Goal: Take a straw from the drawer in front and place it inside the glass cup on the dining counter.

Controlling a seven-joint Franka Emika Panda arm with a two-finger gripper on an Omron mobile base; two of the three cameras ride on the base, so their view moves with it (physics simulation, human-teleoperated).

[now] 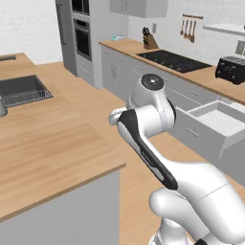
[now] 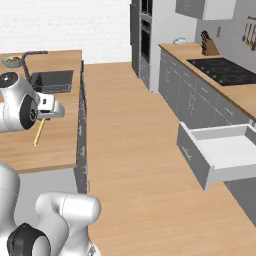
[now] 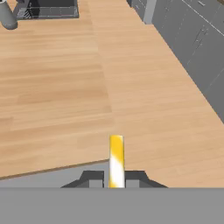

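We are carrying the straw (image 3: 116, 159) pinched between our jaws, hanging over the dining counter (image 3: 52, 100) near its edge, the drawer (image 2: 220, 152) gaping behind. Best approach, we judge: locating the glass cup, keeping the straw upright while lowering.

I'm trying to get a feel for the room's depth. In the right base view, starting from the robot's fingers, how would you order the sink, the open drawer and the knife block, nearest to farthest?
1. Sink: set into the counter just beyond the gripper, which holds the straw.
2. Drawer: pulled open across the aisle, to the right.
3. Knife block: far back on the wall-side worktop.
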